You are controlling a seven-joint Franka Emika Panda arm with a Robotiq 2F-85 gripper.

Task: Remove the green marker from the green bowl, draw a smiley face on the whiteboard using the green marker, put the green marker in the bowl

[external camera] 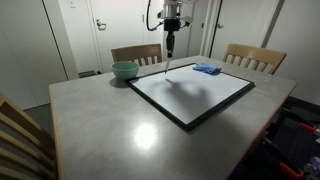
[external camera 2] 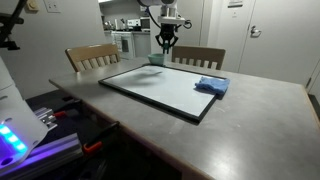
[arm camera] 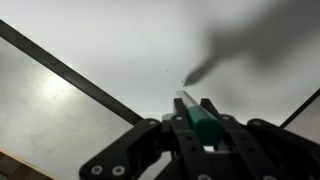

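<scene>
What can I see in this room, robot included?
table: one, grey, centre of both exterior views.
whiteboard: one, white with a black frame, flat on the table.
green bowl: one, pale green, on the table beside a whiteboard corner.
blue cloth: one, blue, at the whiteboard's far corner.
chairs: three, wooden, two at the far side of the table, one at a near corner.
green marker: one, green, tip pointing down at the whiteboard.
robot arm: one, dark and silver, above the whiteboard's far edge, jaws shut on the green marker.
</scene>
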